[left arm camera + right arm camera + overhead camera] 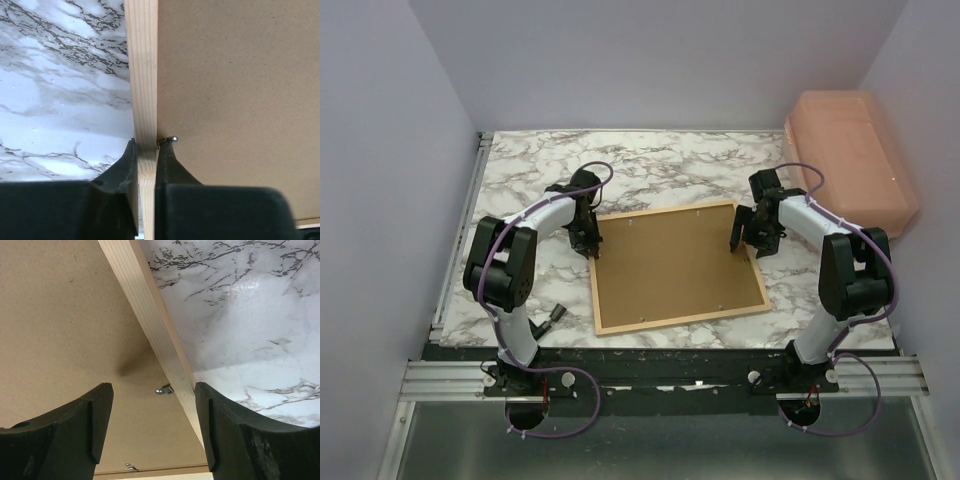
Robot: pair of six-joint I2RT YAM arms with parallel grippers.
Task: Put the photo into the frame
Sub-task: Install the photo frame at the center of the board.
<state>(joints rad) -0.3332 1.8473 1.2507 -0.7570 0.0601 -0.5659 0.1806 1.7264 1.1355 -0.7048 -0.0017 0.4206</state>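
Bases of the left arm [505, 270] and the right arm [855, 275] sit at the near edge of the white marble-patterned table [650, 160]. A little further in, the large rectangular frame of thin light wood [680, 318] lies flat on this table, slightly turned, with a stiff brown hardboard panel [675, 265] facing up inside it. The left gripper [146, 142] is clenched on the left rail of the frame, one black finger on the outer side and one on the panel side, beside a small silver metal tab [171, 139]. The right gripper [152, 387] is released: its jaws stand wide across the right rail, one over the panel, one over the table. At the far right rests a pink translucent plastic box [850, 160].
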